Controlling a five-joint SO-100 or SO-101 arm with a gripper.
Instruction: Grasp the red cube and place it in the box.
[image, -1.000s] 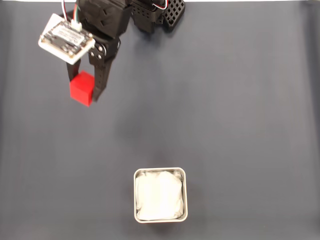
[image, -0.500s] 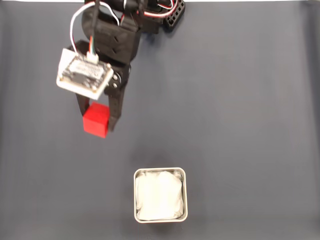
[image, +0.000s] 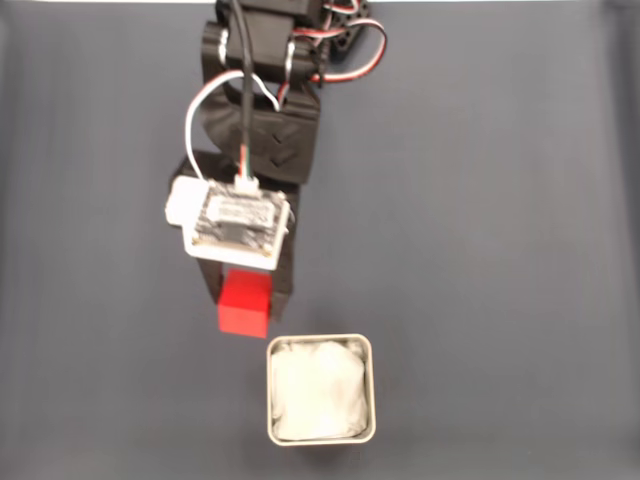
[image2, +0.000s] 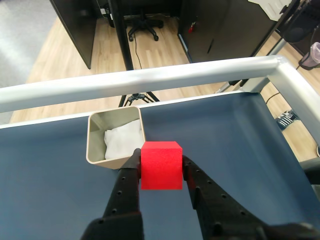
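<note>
In the fixed view the arm reached down from the top edge over the dark table (image: 480, 250), and its circuit board (image: 236, 226) covered most of the pincer (image: 246, 300). The red cube (image: 244, 308) showed just below that board, with a black finger along its right side. It sat just above the upper left corner of the box (image: 320, 345); this view did not settle whether cube and rim overlapped or merely neared each other.

The wrist view made the grip plain. The pincer (image2: 161, 165) was clenched on the red cube (image2: 161, 165), one black finger (image2: 129, 182) pressed to its left face and the other to its right, the cube held at the fingertips. The box (image2: 99, 147) lay beyond and to the left of the cube, its pale wall and rounded corners visible, with the white cloth lining (image2: 122, 139) bunched inside. From here the cube's left edge overlapped the box's right corner.

Past the table's far edge ran a silver rail (image2: 150, 77). Behind it were a wooden floor (image2: 60, 60), dark cabinets and the base of a wheeled chair (image2: 145, 25).
</note>
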